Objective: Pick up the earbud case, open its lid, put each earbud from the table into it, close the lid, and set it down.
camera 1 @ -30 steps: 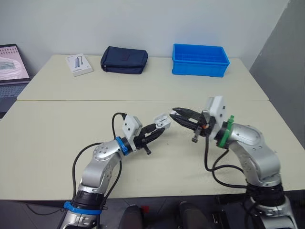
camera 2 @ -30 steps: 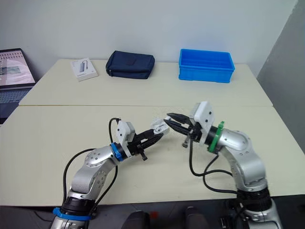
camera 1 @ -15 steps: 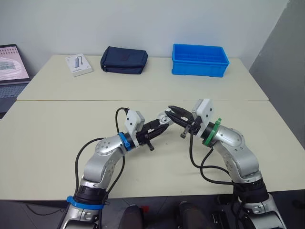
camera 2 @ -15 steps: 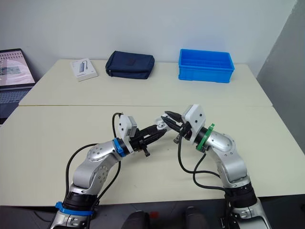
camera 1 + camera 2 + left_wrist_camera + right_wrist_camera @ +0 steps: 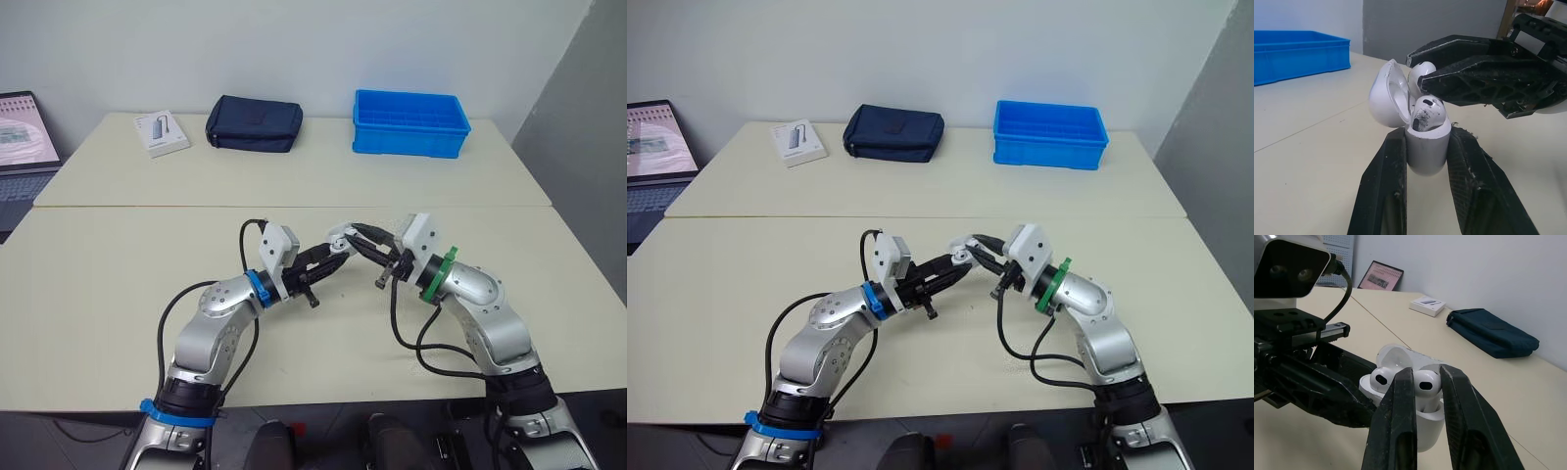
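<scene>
My left gripper (image 5: 333,252) is shut on the white earbud case (image 5: 1425,152), holding it upright above the table with its lid (image 5: 1385,96) swung open. One white earbud (image 5: 1426,114) sits in the case. My right gripper (image 5: 356,236) meets it from the right and is shut on the second earbud (image 5: 1426,382), which is at the case's open mouth beside the first earbud (image 5: 1379,379). In the right wrist view the gripper (image 5: 1427,374) pinches that earbud just over its socket; I cannot tell whether it touches the case.
At the far side of the table stand a blue bin (image 5: 411,122), a dark zip pouch (image 5: 254,122) and a small white box (image 5: 163,132). A laptop (image 5: 22,137) sits at the far left. A seam (image 5: 294,207) runs across between the two tabletops.
My right gripper has moved left with the earbud, closing the gap to the open case. The left gripper has shifted slightly right and up with the case.
</scene>
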`<state>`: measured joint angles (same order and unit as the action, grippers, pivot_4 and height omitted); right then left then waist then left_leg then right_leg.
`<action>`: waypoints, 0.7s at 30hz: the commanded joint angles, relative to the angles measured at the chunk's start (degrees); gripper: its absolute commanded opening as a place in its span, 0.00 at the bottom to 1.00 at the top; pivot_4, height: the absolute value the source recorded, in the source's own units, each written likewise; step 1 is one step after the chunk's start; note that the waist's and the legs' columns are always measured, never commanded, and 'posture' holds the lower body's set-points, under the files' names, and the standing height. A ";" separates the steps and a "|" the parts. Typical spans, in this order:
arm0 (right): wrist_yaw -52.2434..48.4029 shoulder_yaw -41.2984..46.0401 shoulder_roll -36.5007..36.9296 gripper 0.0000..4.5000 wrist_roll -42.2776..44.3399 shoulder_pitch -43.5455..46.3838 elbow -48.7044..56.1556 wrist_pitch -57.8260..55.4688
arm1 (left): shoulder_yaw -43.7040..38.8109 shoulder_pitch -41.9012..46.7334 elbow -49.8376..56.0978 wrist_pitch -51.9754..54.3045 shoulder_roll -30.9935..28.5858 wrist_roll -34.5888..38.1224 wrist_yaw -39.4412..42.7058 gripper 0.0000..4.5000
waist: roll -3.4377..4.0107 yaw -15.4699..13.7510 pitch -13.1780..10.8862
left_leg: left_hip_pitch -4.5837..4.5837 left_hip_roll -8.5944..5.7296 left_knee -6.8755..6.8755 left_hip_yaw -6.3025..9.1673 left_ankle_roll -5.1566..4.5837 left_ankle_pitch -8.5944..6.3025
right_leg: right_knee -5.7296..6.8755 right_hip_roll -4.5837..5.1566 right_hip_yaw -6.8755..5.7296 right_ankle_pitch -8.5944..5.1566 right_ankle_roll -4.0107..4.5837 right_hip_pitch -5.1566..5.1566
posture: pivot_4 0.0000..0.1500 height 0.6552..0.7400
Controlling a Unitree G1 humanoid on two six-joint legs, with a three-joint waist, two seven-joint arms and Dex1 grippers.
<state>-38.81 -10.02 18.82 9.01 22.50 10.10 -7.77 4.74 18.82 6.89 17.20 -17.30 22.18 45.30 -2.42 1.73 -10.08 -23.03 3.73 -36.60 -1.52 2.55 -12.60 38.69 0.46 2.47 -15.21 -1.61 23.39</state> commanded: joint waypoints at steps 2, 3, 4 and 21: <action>-1.37 -0.88 1.64 0.08 -0.71 -0.75 1.25 0.67 | -0.12 1.49 2.75 -0.83 0.67 0.97 -0.34 0.17 | 0.00 -0.01 0.00 | -0.01 0.00 0.00 0.00 0.00 0.00 | -0.01 0.00 0.00 0.00 0.00 0.00 | 1.00 0.95; -1.33 -0.94 1.65 0.08 -0.63 -0.93 1.49 0.40 | -0.08 1.52 2.81 -0.85 0.65 0.99 -0.34 0.17 | 0.00 -0.01 0.00 | -0.01 0.00 0.00 0.00 0.00 0.00 | -0.02 0.00 0.01 0.00 0.00 0.00 | 1.00 0.95; -1.08 -0.82 1.55 0.08 -0.56 -1.11 1.64 0.04 | 0.00 1.55 2.85 -0.93 0.63 0.99 -0.34 0.17 | 0.00 -0.01 0.00 | -0.01 0.00 0.01 0.00 0.00 0.00 | -0.02 0.00 0.00 0.00 0.00 0.00 | 1.00 0.95; -1.95 14.78 12.84 0.62 13.00 -4.98 18.78 -17.30 | 0.97 2.70 0.45 -0.26 -1.27 2.05 3.54 0.17 | 0.04 -0.20 -0.03 | -0.07 -0.03 0.14 -0.01 0.00 0.00 | -0.17 0.05 -0.01 -0.01 0.01 0.02 | 1.00 0.95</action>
<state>-40.60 0.66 30.09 19.13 17.22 25.16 -22.41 5.40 20.50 6.41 17.16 -18.18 22.68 46.92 -2.38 1.53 -10.11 -23.10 3.70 -36.46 -1.54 2.55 -12.60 38.51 0.51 2.46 -15.22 -1.59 23.42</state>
